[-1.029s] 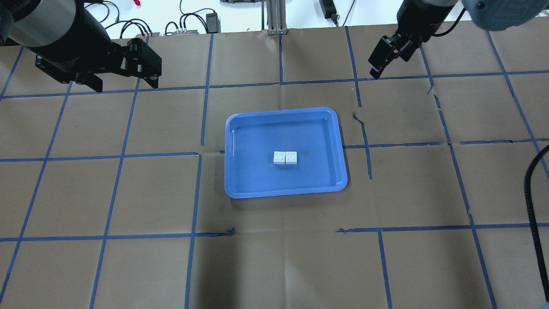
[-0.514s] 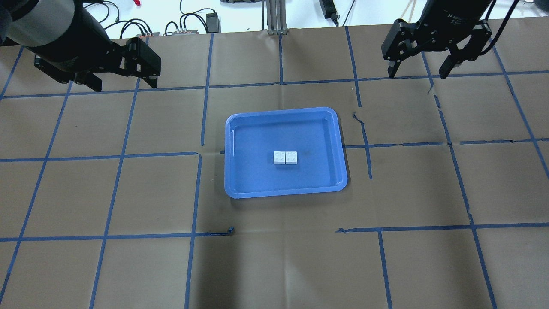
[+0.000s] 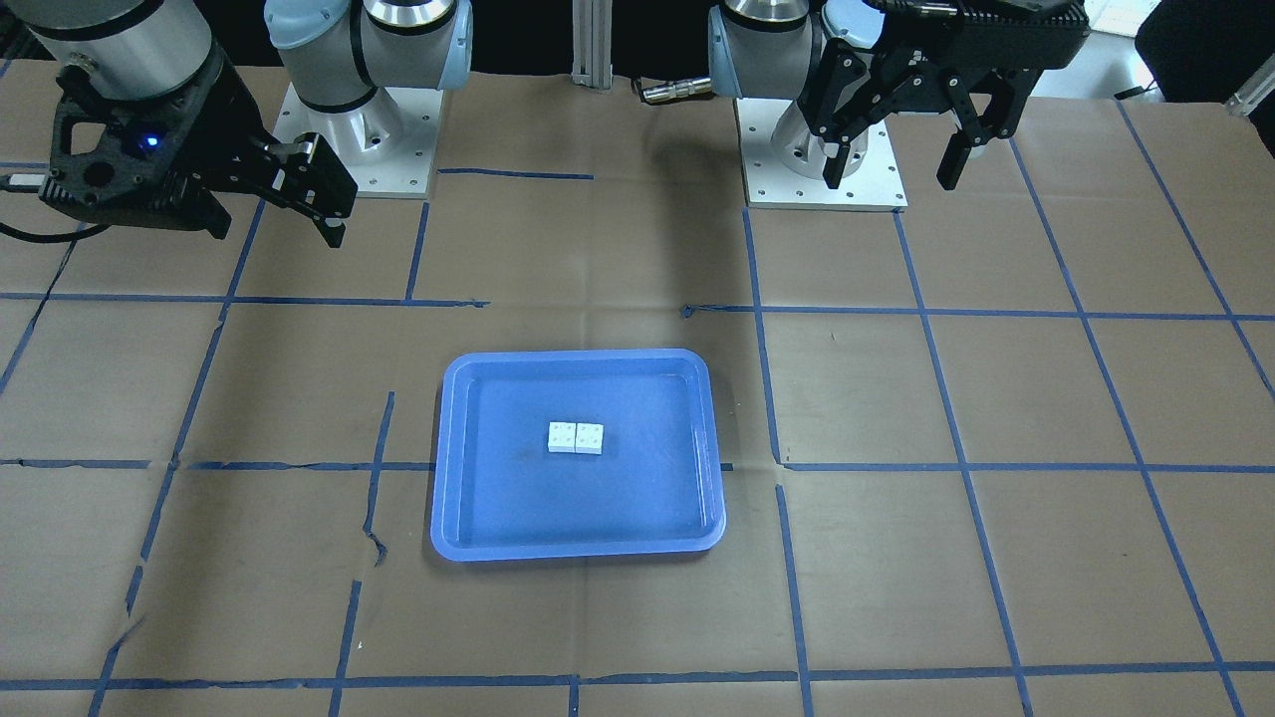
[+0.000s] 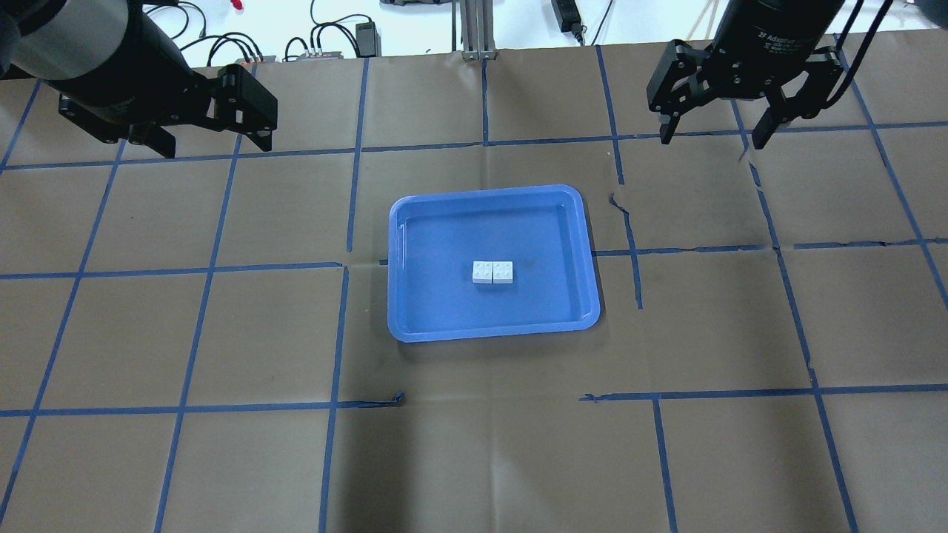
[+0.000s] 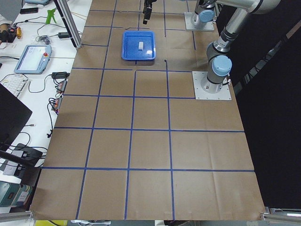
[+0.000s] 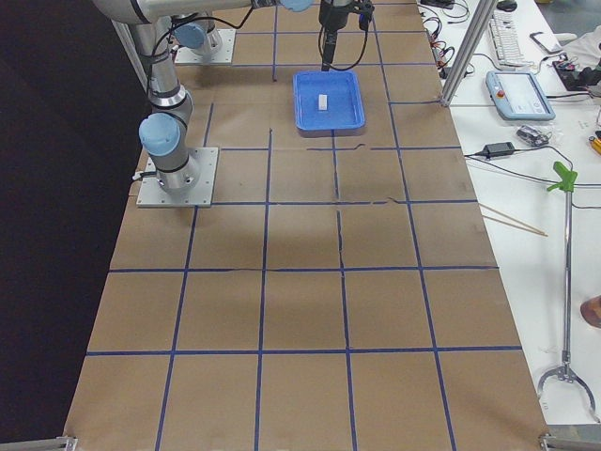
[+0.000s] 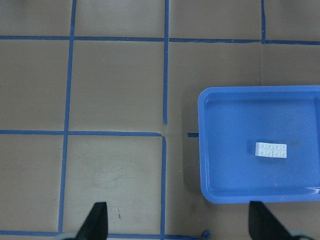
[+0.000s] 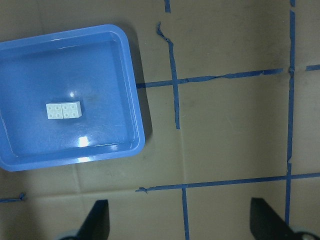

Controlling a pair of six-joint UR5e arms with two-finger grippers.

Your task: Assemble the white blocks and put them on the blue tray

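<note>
The two white blocks (image 4: pixel 493 272) lie side by side, touching, studs up, near the middle of the blue tray (image 4: pixel 444 311). They also show in the front view (image 3: pixel 576 437) and in both wrist views (image 7: pixel 271 150) (image 8: pixel 63 110). My left gripper (image 4: pixel 211 144) is open and empty, held high and well to the left of the tray (image 7: pixel 225 170). My right gripper (image 4: pixel 711 135) is open and empty, held high and well to the right of the tray (image 8: pixel 100 65). In the front view the left gripper (image 3: pixel 892 171) is on the right and the right gripper (image 3: pixel 274 229) on the left.
Brown paper with a blue tape grid covers the table. Tape is torn right of the tray (image 4: pixel 615 200). Cables and power bricks (image 4: pixel 326 44) lie beyond the far edge, by a metal post (image 4: pixel 474 33). The arm bases (image 3: pixel 817 159) stand at the near side.
My right gripper has turned from edge-on to showing both open fingers, then shifted slightly to the left. The left arm, the blocks and the tray have not moved.
</note>
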